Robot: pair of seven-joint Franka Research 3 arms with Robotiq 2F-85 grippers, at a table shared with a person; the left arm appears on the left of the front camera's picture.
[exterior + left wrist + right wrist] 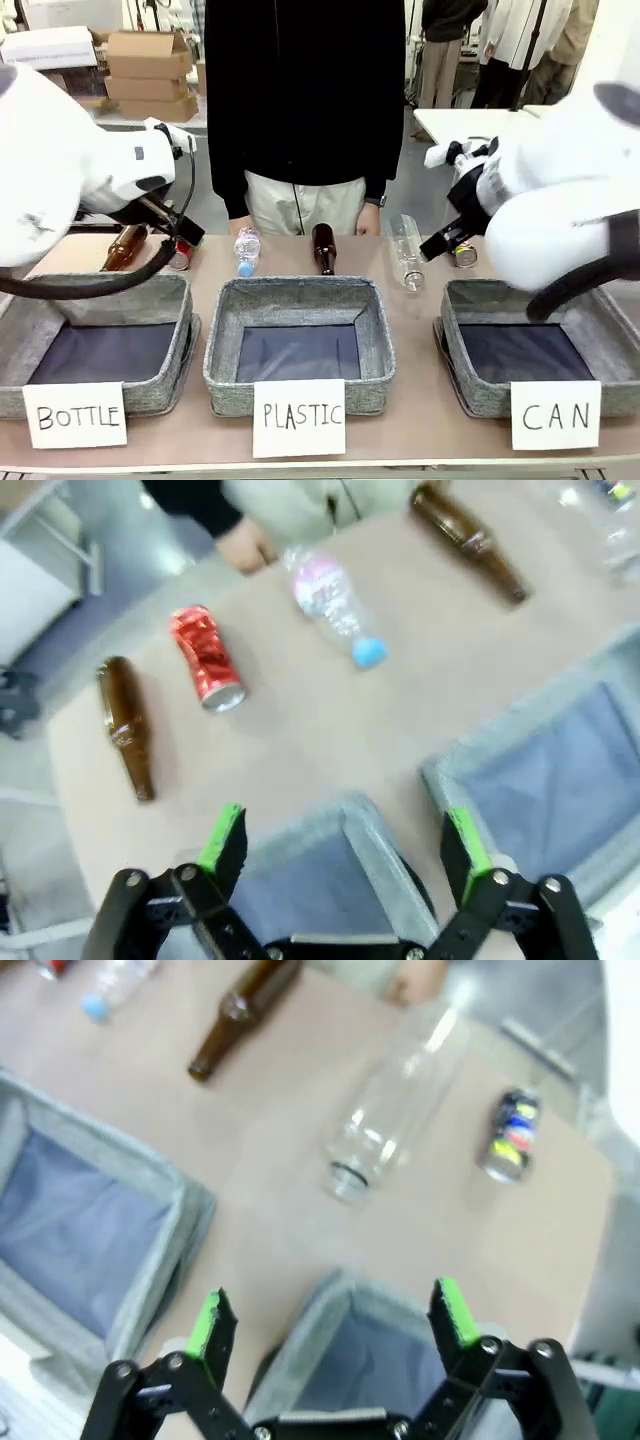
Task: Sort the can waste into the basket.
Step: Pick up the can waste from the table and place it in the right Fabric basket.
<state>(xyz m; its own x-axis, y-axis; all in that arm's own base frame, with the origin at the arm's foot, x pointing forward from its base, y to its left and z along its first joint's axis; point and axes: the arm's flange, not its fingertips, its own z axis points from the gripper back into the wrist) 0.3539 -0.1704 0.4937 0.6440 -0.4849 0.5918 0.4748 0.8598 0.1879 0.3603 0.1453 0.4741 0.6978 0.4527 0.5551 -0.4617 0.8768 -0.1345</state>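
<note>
While both grippers hang empty with jaws spread wide, left gripper (pixel 345 825) and right gripper (pixel 335 1305), stock lies thus: red can (pixel 207 658), dented, on its side near the far edge of the table (pixel 416 322), left end, beside a brown bottle (pixel 126 730); dark blue can (pixel 509 1136) on its side at the right end, behind the CAN basket (pixel 480 395).

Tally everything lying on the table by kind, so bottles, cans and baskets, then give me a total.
Brown glass bottles: 2, left brown bottle, middle brown bottle
Clear plastic bottles: 2, blue-capped bottle, uncapped bottle
Cans: 2, red can, dark blue can
Baskets: 3, BOTTLE basket, PLASTIC basket, CAN basket
Total: 9
</note>
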